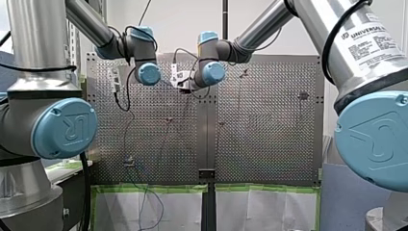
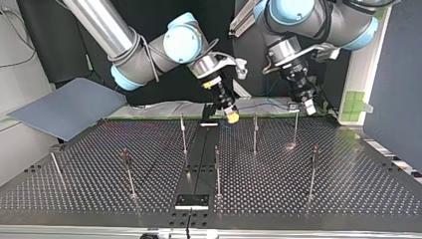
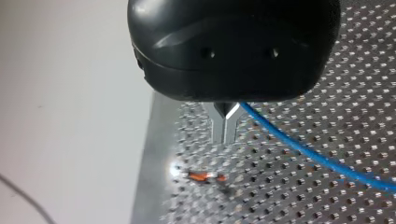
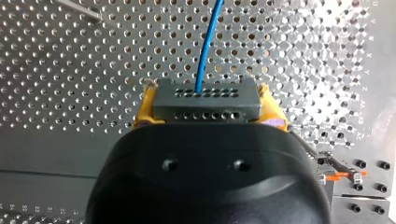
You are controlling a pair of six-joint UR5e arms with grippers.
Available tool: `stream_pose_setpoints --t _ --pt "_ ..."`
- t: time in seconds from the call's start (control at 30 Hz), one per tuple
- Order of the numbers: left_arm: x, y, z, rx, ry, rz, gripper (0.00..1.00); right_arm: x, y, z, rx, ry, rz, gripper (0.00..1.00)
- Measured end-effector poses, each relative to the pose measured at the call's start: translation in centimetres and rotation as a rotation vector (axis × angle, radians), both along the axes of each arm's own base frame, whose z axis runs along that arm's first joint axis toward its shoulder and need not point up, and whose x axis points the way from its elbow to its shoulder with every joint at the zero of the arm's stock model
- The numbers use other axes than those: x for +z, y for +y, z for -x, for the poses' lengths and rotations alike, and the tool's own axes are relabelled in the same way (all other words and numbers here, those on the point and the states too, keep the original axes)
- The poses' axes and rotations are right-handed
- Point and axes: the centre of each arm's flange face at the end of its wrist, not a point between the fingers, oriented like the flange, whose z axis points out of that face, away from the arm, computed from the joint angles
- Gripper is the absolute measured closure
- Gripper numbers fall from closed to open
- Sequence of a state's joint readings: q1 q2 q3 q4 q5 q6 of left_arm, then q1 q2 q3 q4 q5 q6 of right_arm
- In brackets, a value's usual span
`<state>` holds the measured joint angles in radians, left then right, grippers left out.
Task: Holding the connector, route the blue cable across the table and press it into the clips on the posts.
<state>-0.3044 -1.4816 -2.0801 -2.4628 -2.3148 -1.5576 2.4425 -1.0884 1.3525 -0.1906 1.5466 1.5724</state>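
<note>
In the right wrist view my right gripper (image 4: 208,106) has its yellow pads (image 4: 145,108) shut on a grey connector block (image 4: 208,97). The blue cable (image 4: 206,51) leaves that block and runs ahead over the perforated table. My left gripper (image 3: 225,133) has its metal fingers shut, and the blue cable (image 3: 308,151) comes out beside them and trails away. In the top view my right gripper (image 2: 230,116) and my left gripper (image 2: 308,105) hang near the table's far edge, with the cable (image 2: 266,105) between them. Thin posts (image 2: 255,130) stand just in front of them.
Several more posts (image 2: 217,169) rise from the perforated table (image 2: 348,189). A small orange clip (image 3: 203,176) lies under my left gripper. A grey board (image 2: 64,107) leans at the top view's left. A black plate (image 2: 191,200) sits at the table's near middle.
</note>
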Motion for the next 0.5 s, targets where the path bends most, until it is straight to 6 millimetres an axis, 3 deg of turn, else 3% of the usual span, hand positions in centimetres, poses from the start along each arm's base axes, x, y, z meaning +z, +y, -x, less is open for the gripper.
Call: stream_pose_setpoints --t 0.23,0.5 --pt "-0.7 1.1 -1.1 -0.013 0.039 -0.012 1.0 2.3 -0.2 -0.7 0.01 -0.001 0.0 1.0" --pt "0.4 3.1 -2.2 -0.009 0.019 -0.029 1.0 4.1 -0.2 -2.2 0.031 -0.019 0.013 1.0"
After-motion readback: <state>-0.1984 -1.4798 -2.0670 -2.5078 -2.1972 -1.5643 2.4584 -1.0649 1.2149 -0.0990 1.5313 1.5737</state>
